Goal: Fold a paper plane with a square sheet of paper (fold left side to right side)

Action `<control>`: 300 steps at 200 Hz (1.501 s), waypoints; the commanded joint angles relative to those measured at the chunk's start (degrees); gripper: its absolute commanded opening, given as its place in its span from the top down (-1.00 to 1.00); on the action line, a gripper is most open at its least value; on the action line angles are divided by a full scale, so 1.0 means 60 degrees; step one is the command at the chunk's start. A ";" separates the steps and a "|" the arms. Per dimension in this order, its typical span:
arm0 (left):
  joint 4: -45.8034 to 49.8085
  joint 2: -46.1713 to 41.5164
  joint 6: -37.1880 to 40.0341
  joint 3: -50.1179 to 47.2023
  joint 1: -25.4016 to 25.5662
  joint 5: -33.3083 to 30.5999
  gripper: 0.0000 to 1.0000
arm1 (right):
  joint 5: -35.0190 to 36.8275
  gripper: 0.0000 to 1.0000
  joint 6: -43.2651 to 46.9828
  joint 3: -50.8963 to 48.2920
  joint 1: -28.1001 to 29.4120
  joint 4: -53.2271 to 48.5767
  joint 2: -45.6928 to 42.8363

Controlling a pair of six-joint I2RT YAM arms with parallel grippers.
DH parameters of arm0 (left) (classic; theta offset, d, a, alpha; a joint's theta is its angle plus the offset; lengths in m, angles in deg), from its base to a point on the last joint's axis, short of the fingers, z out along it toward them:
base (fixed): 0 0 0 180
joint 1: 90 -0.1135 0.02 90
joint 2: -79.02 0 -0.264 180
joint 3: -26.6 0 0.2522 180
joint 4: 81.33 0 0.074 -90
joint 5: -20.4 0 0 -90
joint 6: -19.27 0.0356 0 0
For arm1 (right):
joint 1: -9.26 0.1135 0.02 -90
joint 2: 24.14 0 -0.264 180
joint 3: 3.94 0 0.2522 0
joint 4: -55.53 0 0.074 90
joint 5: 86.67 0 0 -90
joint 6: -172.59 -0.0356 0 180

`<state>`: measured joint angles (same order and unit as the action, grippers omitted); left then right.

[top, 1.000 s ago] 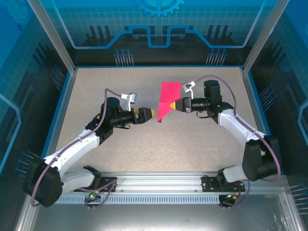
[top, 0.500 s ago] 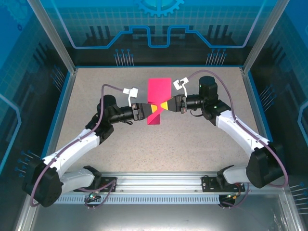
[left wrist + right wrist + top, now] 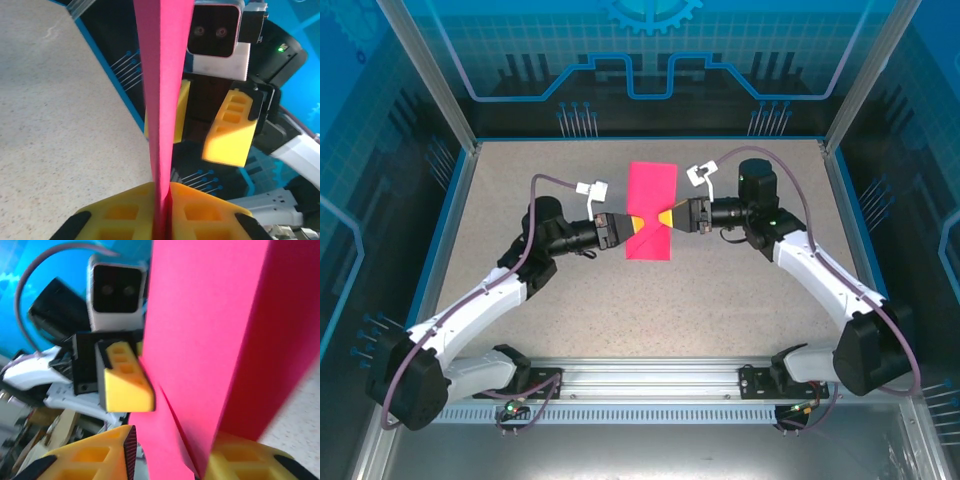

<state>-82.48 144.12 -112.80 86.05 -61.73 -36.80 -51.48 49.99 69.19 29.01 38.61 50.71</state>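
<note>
The square sheet of paper (image 3: 652,210) is magenta, folded into a flat rectangle and held above the table's middle, not a paper plane shape. My left gripper (image 3: 638,223) comes from the left and is shut on the sheet's left edge. In the left wrist view the paper (image 3: 162,75) rises edge-on from my pinched left gripper (image 3: 161,212). My right gripper (image 3: 666,217) faces it from the right. In the right wrist view the right gripper (image 3: 170,460) has its jaws apart, with the paper (image 3: 210,315) between them, leaning against one finger (image 3: 240,462).
The speckled table (image 3: 570,300) is bordered by a blue rim (image 3: 448,240) and clear enclosure walls. The arm bases sit on a metal rail (image 3: 650,375) at the near edge. The two grippers nearly touch tip to tip at the paper.
My left gripper moved in and shut on the paper. My right gripper, shut on it before, has parted its jaws. The sheet shifted left and now looks like a fuller rectangle.
</note>
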 commanded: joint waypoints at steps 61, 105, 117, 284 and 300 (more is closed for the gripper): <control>0.9116 0.2290 0.3120 0.3532 0.2797 -0.8648 0.94 | 0.8785 -0.55 0.3282 0.0182 -0.1715 -0.6883 -0.0712; 1.2279 0.4823 0.1265 0.5294 0.3535 -1.1569 1.00 | 0.9390 -0.98 0.3272 -0.0674 -0.2375 -0.6628 -0.1346; 1.2878 0.5540 0.0982 0.5832 0.3683 -1.1836 1.00 | 0.9327 -0.99 0.3244 -0.0771 -0.2461 -0.6580 -0.1399; 1.5259 1.1580 0.1763 1.1189 0.4414 -0.8955 0.76 | 0.8458 -0.98 0.3020 -0.1249 -0.2676 -0.6230 -0.1345; 1.5259 1.1744 0.1831 1.1385 0.4374 -0.8716 0.61 | 0.8270 -0.98 0.2987 -0.1292 -0.2669 -0.6157 -0.1295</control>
<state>8.40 212.66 -103.75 151.67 -35.19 -94.00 0.89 68.66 62.17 13.95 0.67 42.93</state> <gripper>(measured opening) 0.152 0.991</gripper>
